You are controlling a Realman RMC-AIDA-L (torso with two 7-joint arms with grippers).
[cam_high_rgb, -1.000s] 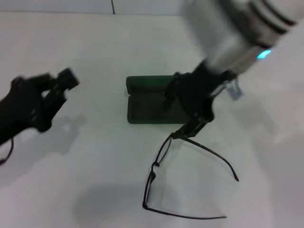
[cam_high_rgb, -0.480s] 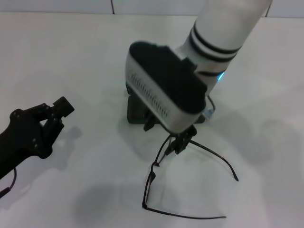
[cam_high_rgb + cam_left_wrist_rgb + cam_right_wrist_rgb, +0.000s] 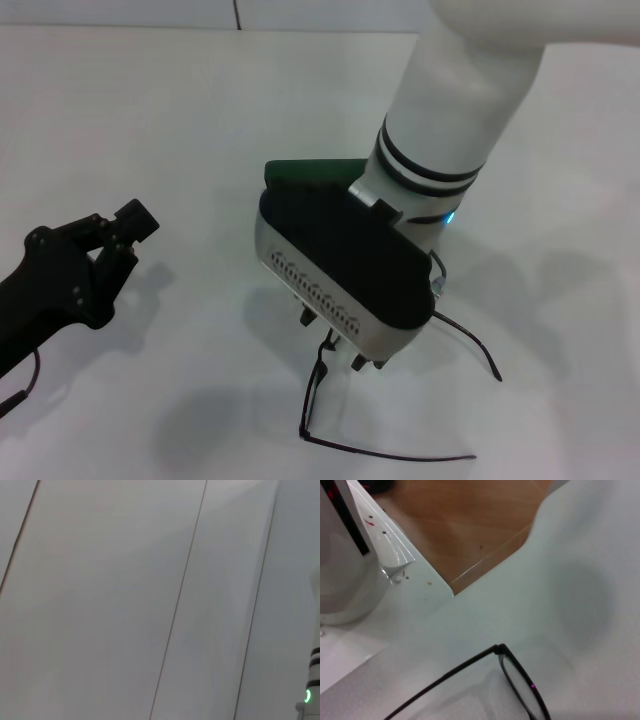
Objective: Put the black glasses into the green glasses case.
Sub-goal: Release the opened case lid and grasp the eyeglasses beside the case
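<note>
Left gripper (image 3: 125, 228): I hold it out over the bare white table (image 3: 180, 120), well apart from everything on the left side; it sits about where it did half a second ago, parked, and its fingers are closed.

Green glasses case (image 3: 305, 172): only a strip of its far edge shows behind my right wrist — a second ago most of the case was in plain sight, so my arm has swung in front of it.

Right gripper (image 3: 340, 355): I have come forward and down over the frame front, and my wrist housing now hides most of my fingers — only the tips peek out low beside the frame, not yet holding anything, and I cannot tell how far apart they are.

Black glasses (image 3: 320, 400): they lie on the table just in front of the case, temples spread toward the right, apparently unmoved; my wrist camera sees one hinge corner (image 3: 501, 650) close below.

Meaning: I judge this the approach to the pick — glasses not yet lifted, case waiting.
</note>
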